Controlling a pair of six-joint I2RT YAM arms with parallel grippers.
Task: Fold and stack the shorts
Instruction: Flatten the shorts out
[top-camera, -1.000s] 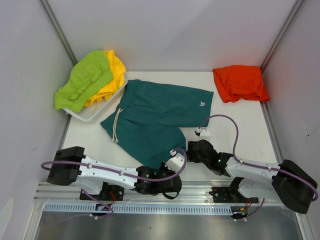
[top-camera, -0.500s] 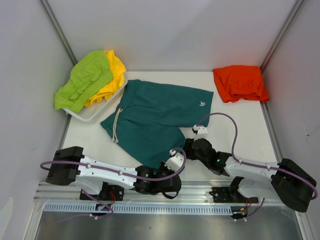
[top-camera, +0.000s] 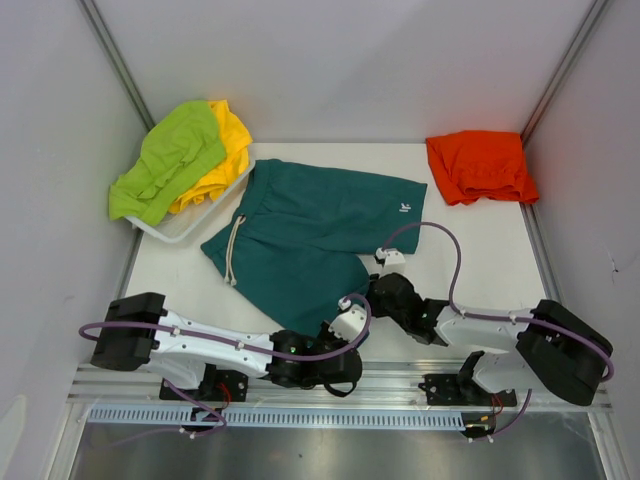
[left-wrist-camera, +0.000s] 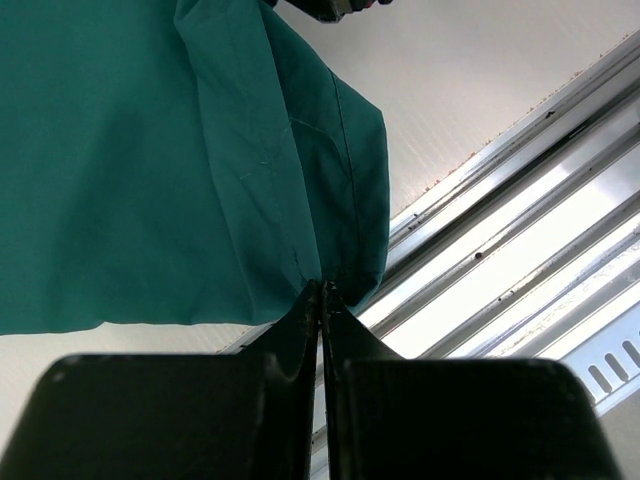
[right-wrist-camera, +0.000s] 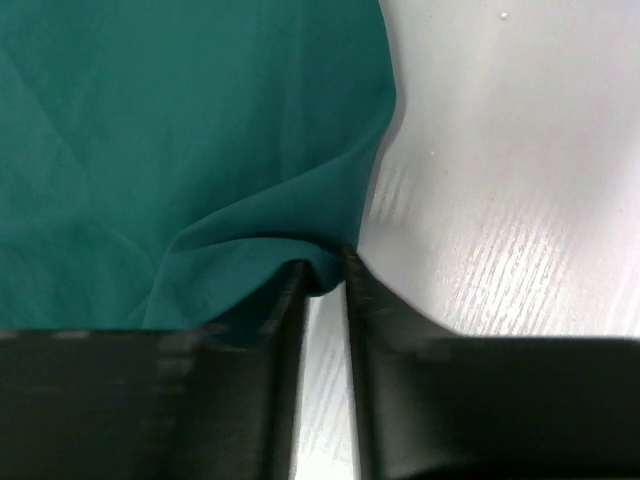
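The teal shorts (top-camera: 310, 225) lie spread flat on the white table, waistband and drawstring to the left. My left gripper (top-camera: 328, 332) is shut on the hem at their near corner (left-wrist-camera: 340, 230), beside the table's front edge. In the left wrist view its jaws (left-wrist-camera: 322, 287) meet with the fabric pinched at the tips. My right gripper (top-camera: 372, 292) is at the near right leg edge. A small fold of teal cloth (right-wrist-camera: 250, 250) sits between its tips (right-wrist-camera: 325, 270), which stand narrowly apart below the fold.
Folded orange shorts (top-camera: 480, 165) lie at the back right corner. Lime green shorts (top-camera: 165, 160) and yellow shorts (top-camera: 228, 150) are heaped in a white basket (top-camera: 185, 228) at the back left. Metal rails (top-camera: 330, 385) run along the front edge; grey walls close both sides.
My right gripper has slid left onto the teal leg edge and narrowed its jaws around a fold. The left gripper has kept its hold and place.
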